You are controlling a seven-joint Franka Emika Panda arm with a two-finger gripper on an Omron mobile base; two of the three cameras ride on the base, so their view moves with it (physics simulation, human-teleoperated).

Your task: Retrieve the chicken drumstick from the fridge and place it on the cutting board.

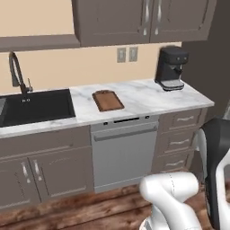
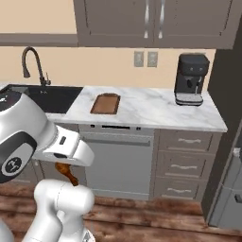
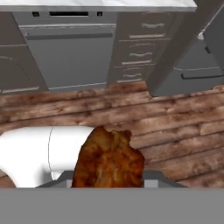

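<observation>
Chicken drumstick (image 3: 108,159) clamped in gripper (image 3: 107,181), jaws narrow around it, held low above wooden floor (image 3: 175,118); seen under white arm in right base view; cutting board (image 1: 108,100) bare on marble counter (image 1: 148,96), beside sink (image 1: 36,107).

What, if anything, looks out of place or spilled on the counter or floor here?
Nothing stands out. The cutting board lies flat and bare on the marble counter; the chicken drumstick hangs low over the wooden floor, held at the hand, nothing dropped.
</observation>
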